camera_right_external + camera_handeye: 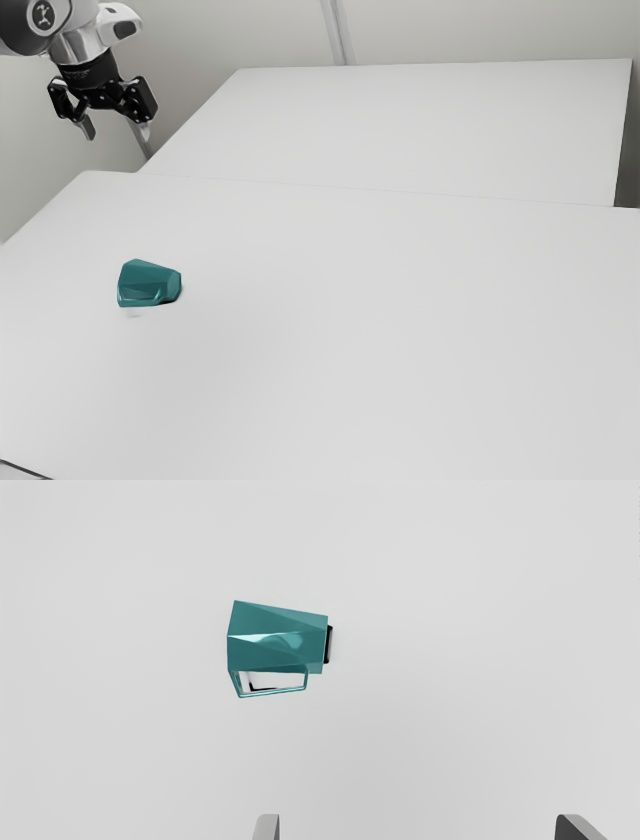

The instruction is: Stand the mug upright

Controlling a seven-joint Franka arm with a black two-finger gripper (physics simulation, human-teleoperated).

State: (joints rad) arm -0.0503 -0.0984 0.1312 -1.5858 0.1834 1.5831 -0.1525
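Well below the released, wide-parted jaws, the mug [148,284] lies sideways, toward the corner of the worktop [350,350] nearest them, long axis running along their spread.

Can't follow the fingers [267,828] past the wrist view's bottom edge. Can't look into the mug [277,655], well apart from the fingertips, with its mouth turned out of sight; can't see its side against the table [450,705]. Can't tell the dark strip [328,645] by its narrow end, ahead of the fingers, as shadow or solid. Above the fingers, lose the arm [85,45] at the exterior view's edges; well apart from them, likewise a dark line [25,469].
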